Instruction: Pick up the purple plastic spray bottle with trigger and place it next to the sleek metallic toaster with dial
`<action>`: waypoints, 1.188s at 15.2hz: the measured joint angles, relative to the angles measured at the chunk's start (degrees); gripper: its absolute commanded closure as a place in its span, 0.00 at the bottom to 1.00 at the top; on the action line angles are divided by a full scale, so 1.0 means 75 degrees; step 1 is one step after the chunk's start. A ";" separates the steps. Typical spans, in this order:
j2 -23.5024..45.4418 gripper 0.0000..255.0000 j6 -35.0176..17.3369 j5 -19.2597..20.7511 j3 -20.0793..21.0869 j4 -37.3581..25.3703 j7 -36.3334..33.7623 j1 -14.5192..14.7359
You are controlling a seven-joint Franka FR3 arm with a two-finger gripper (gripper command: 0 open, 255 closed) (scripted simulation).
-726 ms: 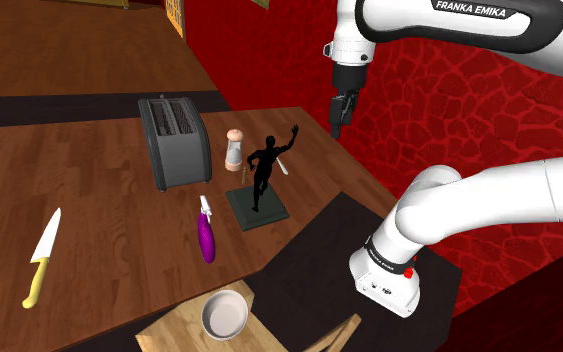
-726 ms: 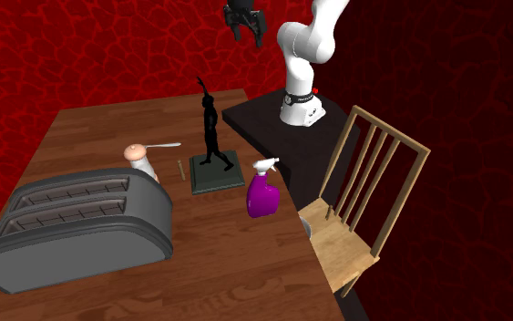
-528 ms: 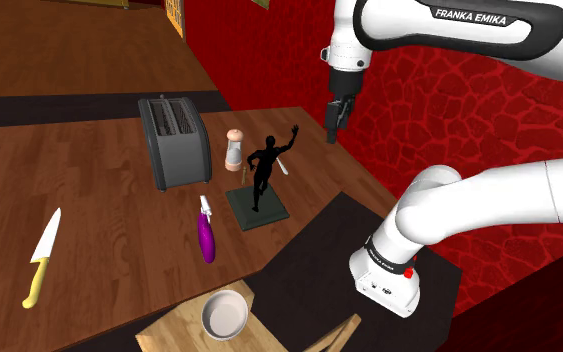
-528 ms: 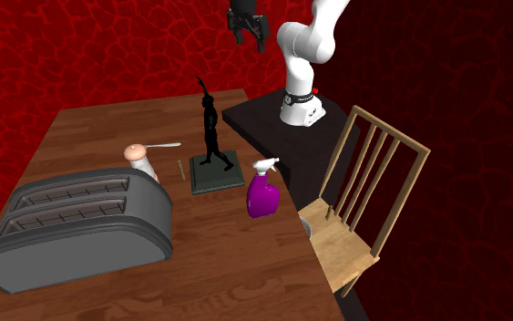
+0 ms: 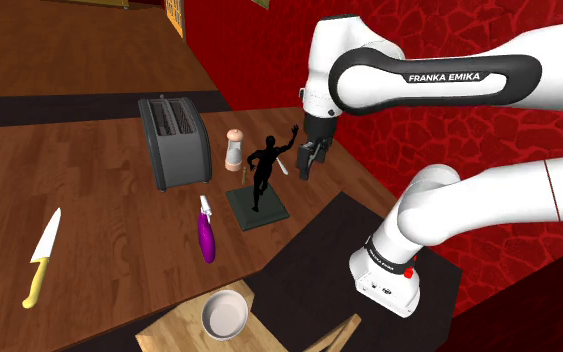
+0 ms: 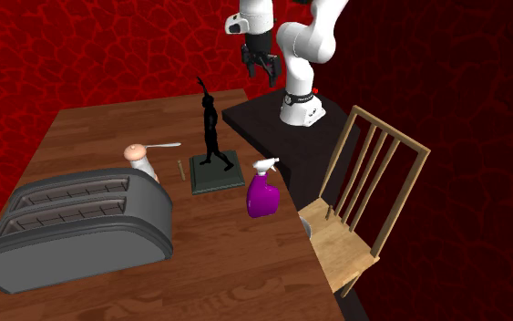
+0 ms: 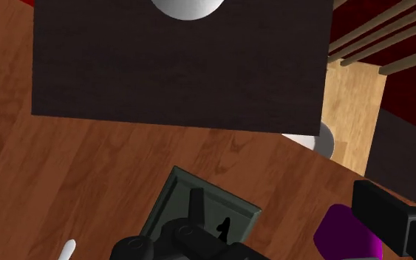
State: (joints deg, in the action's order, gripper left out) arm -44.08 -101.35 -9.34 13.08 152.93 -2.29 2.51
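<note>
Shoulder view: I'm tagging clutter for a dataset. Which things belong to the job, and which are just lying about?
Job: purple spray bottle, grey toaster, pincer.
Lying about: yellow-handled knife, black figurine, shaker, bowl, wooden chair.

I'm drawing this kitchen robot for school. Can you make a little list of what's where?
Spray bottle: purple, on the wooden table, not held
Toaster: grey, on the same table
Statue: black figure on a dark base, near the bottle
End effector: open, in the air beside the statue
Knife: yellow handle, at the shoulder view's left
</note>
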 measured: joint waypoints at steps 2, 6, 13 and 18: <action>0.0116 0.00 -0.0584 -0.0261 0.0396 0.0244 -0.0389 0.0168; 0.0357 0.00 -0.1990 -0.0684 0.1209 0.0715 -0.1153 0.0437; 0.1703 0.00 -0.4593 -0.0869 0.3039 0.0858 -0.2749 0.0378; 0.3438 0.00 -0.6401 0.0387 0.4989 0.0385 -0.4645 -0.1030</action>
State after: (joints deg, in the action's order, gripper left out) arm -18.29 -149.36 -6.44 50.50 155.82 -37.12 -5.21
